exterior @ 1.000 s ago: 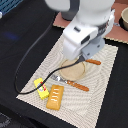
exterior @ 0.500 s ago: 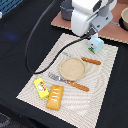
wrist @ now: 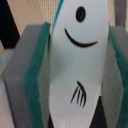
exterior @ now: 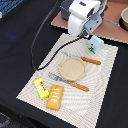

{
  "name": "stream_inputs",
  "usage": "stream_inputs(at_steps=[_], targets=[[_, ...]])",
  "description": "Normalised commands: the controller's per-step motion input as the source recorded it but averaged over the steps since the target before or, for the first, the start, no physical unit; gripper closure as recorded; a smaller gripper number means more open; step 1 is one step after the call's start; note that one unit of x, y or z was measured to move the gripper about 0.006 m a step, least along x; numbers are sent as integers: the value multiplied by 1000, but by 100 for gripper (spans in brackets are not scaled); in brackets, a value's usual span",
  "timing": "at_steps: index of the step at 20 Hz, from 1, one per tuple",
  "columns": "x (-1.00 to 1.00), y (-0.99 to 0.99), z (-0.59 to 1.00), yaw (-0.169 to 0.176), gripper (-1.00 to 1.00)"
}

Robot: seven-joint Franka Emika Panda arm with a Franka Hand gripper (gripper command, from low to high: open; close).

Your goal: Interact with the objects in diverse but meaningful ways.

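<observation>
In the wrist view, my gripper (wrist: 75,75) is shut on the white paddle-like piece (wrist: 80,55), which has a smiling face printed on it. Its green pads (wrist: 37,75) press on both sides of the piece. In the exterior view the gripper (exterior: 86,35) hangs above the far edge of the striped placemat (exterior: 105,75), just beside the pale blue house-shaped carton (exterior: 95,44). The orange bread-like block (exterior: 55,97) and the yellow printed block (exterior: 41,88) lie at the placemat's near corner, far from the gripper.
A tan round plate (exterior: 72,68) sits mid-mat with orange-handled cutlery beside it, one piece (exterior: 76,84) in front and one (exterior: 91,61) behind. A brown board (exterior: 112,22) and a bowl (exterior: 123,19) lie at the back. A black cable (exterior: 37,42) hangs in a loop from the arm.
The arm has lifted away from over the plate and moved toward the far edge of the mat, uncovering the plate and the pale blue carton.
</observation>
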Motion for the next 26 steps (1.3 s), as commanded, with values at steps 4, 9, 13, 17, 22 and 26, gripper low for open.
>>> stream_inputs(at_steps=[4, 9, 13, 17, 22, 26], targets=[[-377, 0, -457, 23, 100], [-57, 22, -221, 1, 100], [37, 79, -46, 0, 100], [73, 112, 0, 0, 100], [28, 127, 11, 0, -100], [-1, 130, 233, 0, -100]])
